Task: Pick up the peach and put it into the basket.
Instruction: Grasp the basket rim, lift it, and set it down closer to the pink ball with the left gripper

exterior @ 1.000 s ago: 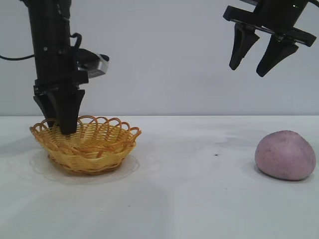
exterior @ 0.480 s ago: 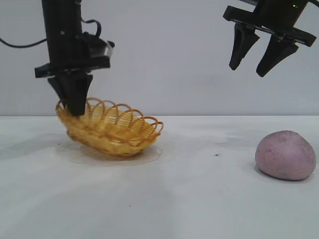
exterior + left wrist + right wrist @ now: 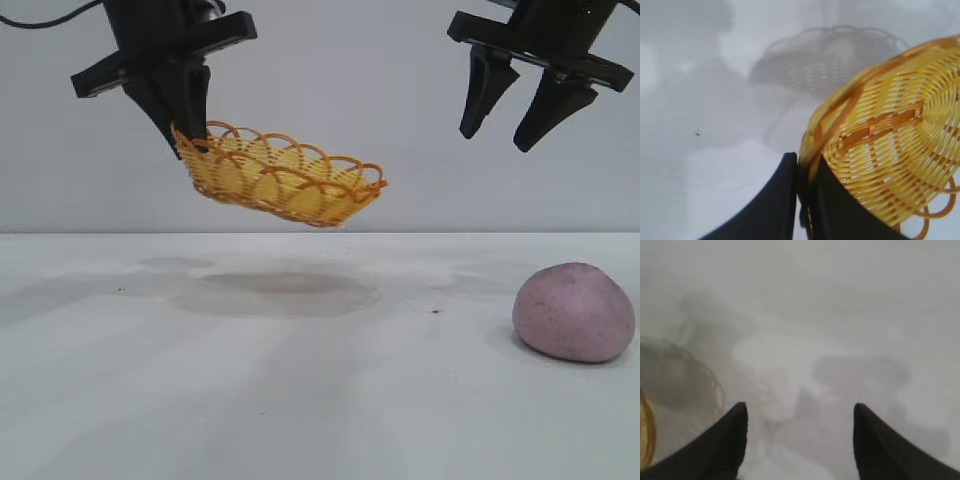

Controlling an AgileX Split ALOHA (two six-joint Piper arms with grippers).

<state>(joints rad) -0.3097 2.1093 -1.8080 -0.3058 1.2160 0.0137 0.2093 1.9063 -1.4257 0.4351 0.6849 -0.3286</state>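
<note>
Left pincer grips the rim of the basket, which hangs tilted above the table; the right pincer hovers wide apart behind the peach, resting on the table.

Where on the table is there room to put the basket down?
The table is bare from its left edge to the peach at far right, including under the basket, which the left gripper holds in the air. The right gripper hangs open behind the peach.
</note>
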